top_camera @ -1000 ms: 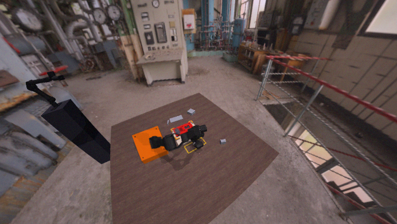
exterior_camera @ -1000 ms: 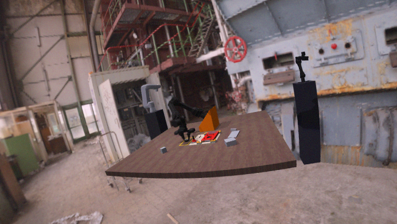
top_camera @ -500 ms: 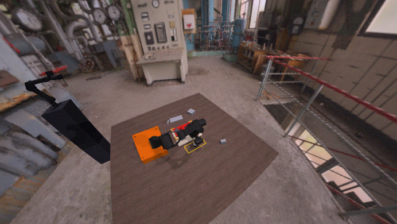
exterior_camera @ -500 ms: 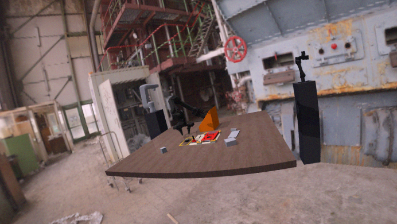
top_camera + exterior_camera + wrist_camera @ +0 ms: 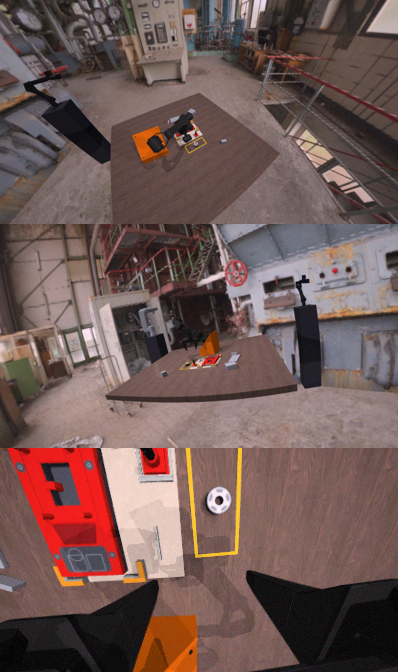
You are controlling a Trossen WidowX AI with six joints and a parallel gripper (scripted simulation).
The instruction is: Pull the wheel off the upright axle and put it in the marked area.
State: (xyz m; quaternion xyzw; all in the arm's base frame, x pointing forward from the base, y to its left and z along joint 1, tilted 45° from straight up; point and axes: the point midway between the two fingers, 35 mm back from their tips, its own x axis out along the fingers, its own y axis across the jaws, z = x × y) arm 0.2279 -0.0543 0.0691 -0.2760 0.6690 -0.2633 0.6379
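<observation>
The wheel is lying flat inside the yellow outline.
I am holding my gripper (image 5: 187, 139) (image 5: 190, 348) (image 5: 202, 579) above the table (image 5: 230, 178) (image 5: 201, 385) (image 5: 320, 523), fingers spreading wide with nothing between them; the wheel (image 5: 195, 144) (image 5: 187, 364) (image 5: 212, 504) is sitting apart from them, within the yellow outline (image 5: 188, 153) (image 5: 180, 369) (image 5: 216, 554), beside the cream board (image 5: 180, 142) (image 5: 199, 362) (image 5: 167, 550).

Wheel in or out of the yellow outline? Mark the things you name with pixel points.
In: the wheel (image 5: 195, 144) (image 5: 187, 365) (image 5: 211, 502) lies inside the yellow outline (image 5: 188, 153) (image 5: 180, 369) (image 5: 216, 554), table showing between them.
</observation>
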